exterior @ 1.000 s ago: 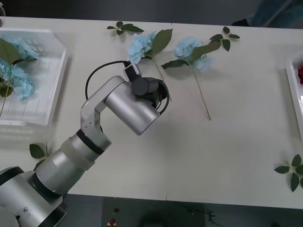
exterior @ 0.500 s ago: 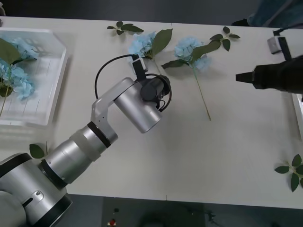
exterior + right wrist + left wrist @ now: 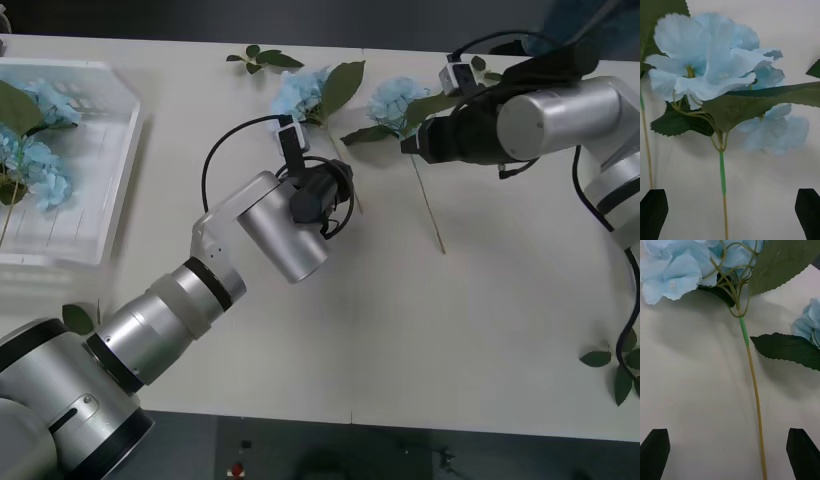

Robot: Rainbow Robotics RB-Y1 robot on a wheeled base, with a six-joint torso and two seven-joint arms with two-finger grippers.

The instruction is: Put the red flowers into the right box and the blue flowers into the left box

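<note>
Two blue flowers lie at the back of the table, one left of the other. My left gripper is open just above the table, with the left flower's stem running between its fingers, untouched. My right gripper is also open, low over the other bloom, its stem between the fingers; in the front view it sits at the bloom's right side. The left box holds several blue flowers. The red flowers and the right box are hidden.
Loose green leaf sprigs lie at the back, behind the right arm, near the front left and at the front right. The left arm's silver forearm crosses the table's left half.
The right arm has swung in from the right edge and now hovers over the right blue flower. The left arm has edged slightly forward over the left flower's stem.
</note>
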